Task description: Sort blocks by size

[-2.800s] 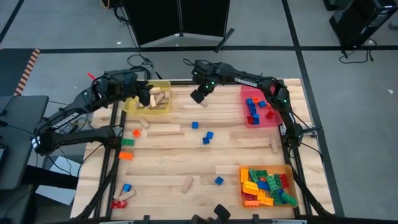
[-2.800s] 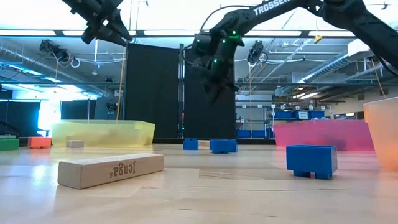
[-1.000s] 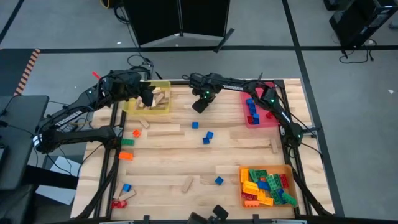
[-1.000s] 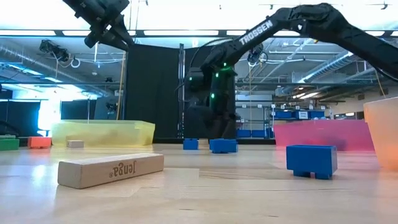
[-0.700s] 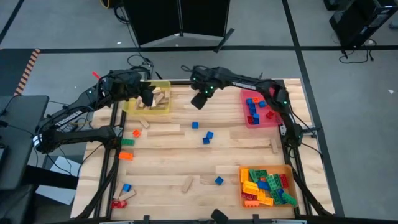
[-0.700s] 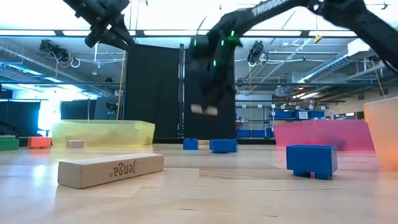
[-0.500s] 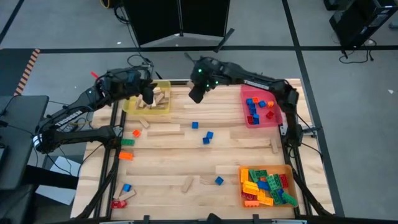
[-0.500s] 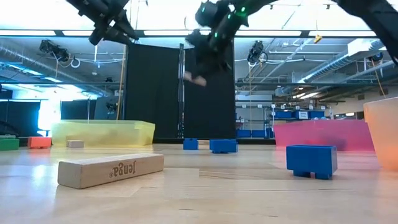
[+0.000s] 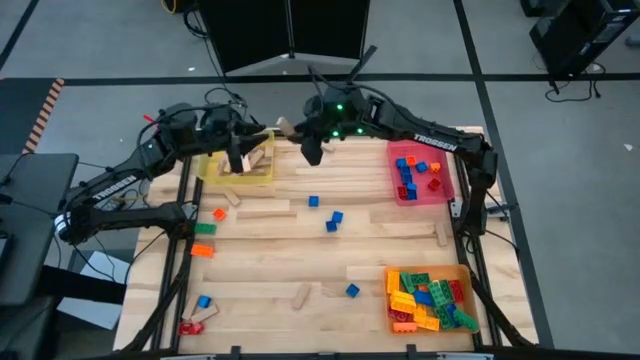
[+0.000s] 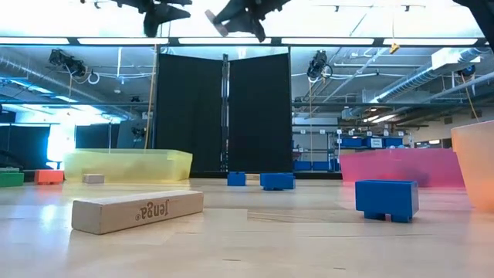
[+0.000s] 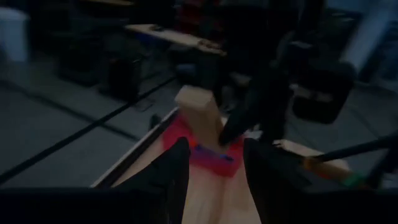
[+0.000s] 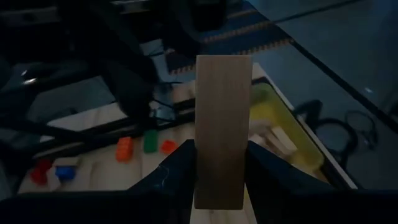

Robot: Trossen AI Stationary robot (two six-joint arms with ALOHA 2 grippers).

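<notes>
Wooden block aloft near yellow tray

Wooden block (image 12: 222, 130) sits clamped in the right gripper's (image 9: 291, 132) jaws, its long axis running out past them. Since a second ago it has risen off the table (image 9: 300, 250) toward the yellow tray (image 9: 240, 166). Left gripper (image 9: 236, 158), jaws slightly parted and empty, hovers over that tray.

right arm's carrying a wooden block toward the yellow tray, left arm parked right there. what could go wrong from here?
1. Collision: the right gripper and the left gripper are both near the yellow tray, close together.
2. The wooden block is gripped at one end and sticks far out; it may pivot or slip.
3. Released from this height, it could bounce off blocks already in the tray.
</notes>
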